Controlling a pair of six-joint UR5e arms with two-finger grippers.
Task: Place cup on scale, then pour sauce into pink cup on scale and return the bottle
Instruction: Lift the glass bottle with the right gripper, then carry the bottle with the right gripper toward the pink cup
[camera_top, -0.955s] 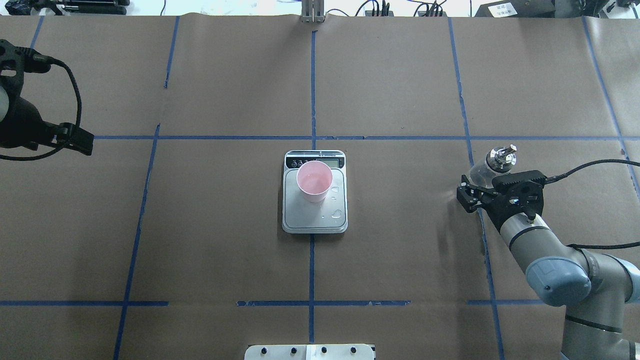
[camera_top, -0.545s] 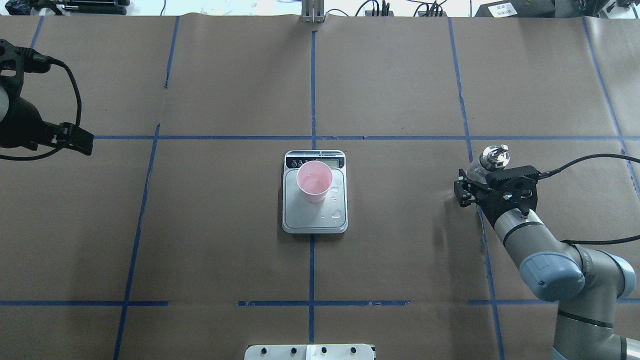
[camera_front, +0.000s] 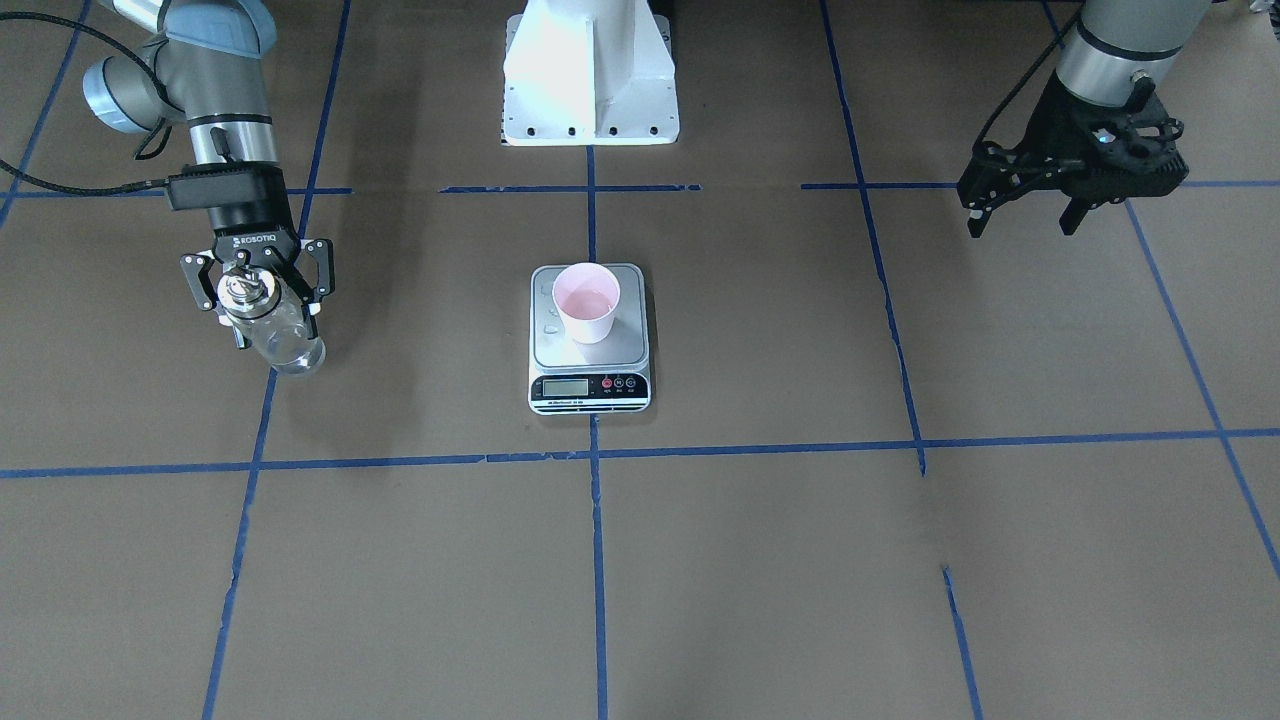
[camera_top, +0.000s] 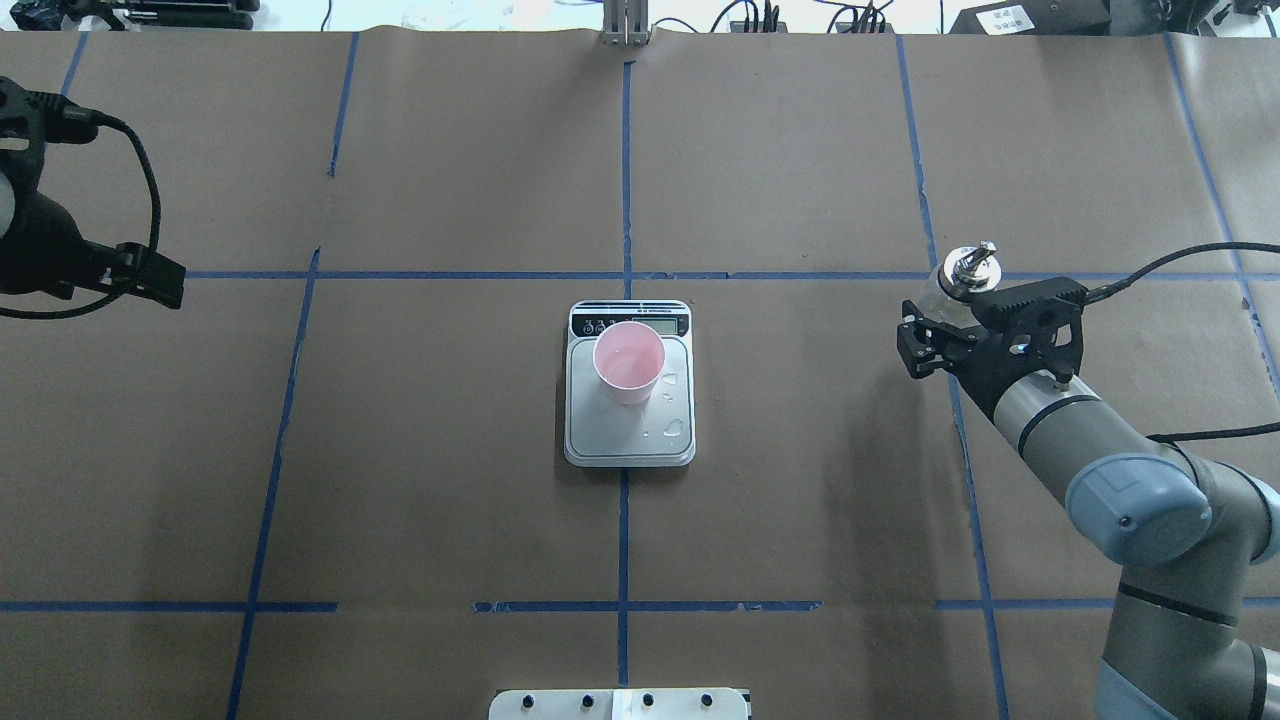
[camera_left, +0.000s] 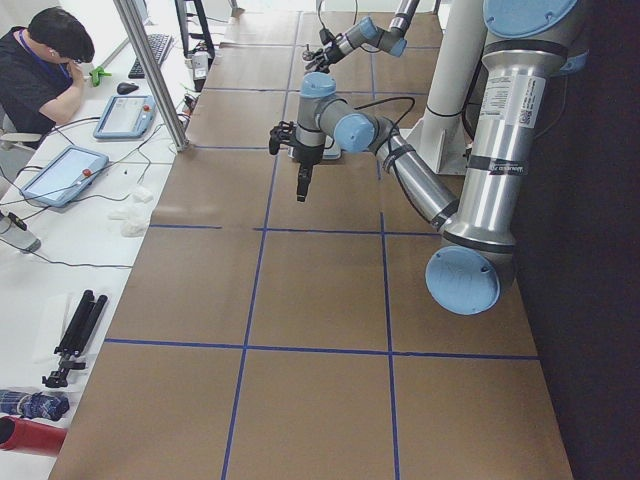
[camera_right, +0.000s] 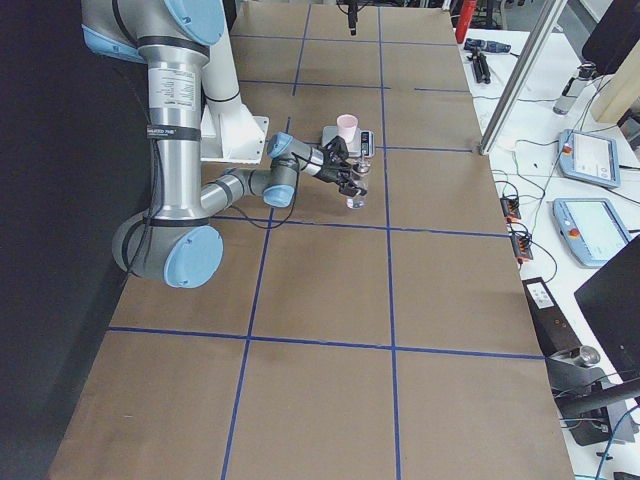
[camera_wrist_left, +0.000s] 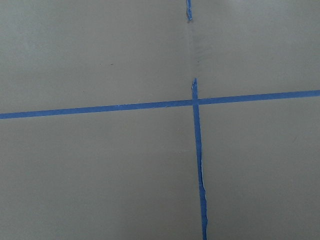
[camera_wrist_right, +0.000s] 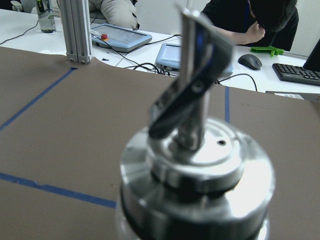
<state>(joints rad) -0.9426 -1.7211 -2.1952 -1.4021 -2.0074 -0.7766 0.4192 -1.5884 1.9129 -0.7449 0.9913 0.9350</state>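
Your right gripper (camera_front: 272, 318) has its 2 fingers clamped around the bottle (camera_front: 287, 345) just below the silver collar. It is over a blue tape line on the table (camera_front: 900, 560), well apart from the scale (camera_front: 622, 345). The bottle seems upright, but you cannot tell whether its base touches the paper. The cup (camera_front: 587, 318) stands on the scale's platform, towards the display, seemingly empty, with drops (camera_top: 675, 428) on the metal beside it. Your left gripper (camera_front: 1020, 222) hangs spread and empty, far off.
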